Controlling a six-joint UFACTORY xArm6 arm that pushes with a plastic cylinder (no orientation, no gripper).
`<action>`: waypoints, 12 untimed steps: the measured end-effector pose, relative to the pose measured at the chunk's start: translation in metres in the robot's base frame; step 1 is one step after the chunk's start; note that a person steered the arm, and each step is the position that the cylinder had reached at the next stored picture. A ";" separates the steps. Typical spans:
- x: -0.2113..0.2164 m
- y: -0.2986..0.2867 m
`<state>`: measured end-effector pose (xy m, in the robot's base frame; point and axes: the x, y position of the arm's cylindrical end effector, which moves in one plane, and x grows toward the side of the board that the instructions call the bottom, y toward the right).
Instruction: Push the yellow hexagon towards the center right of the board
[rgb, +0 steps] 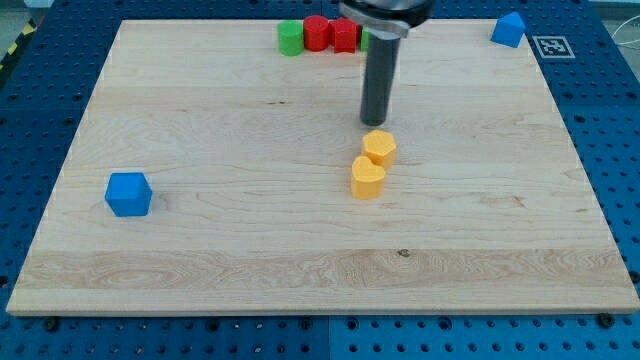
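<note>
The yellow hexagon (379, 147) lies near the middle of the wooden board (200, 110), slightly right of centre. A yellow heart-shaped block (367, 178) touches it just below and to the left. My tip (375, 123) stands just above the hexagon's upper edge, very close to it or touching it; the rod rises straight up from there to the view's top.
A blue cube (128, 194) sits at the left. A green block (290, 38) and two red blocks (317, 32) (345, 35) line the top edge, with another green block partly hidden behind the rod. A blue block (509, 29) sits at the top right corner.
</note>
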<state>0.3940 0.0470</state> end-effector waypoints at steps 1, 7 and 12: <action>0.008 -0.036; 0.054 -0.012; 0.079 0.108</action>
<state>0.4726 0.1553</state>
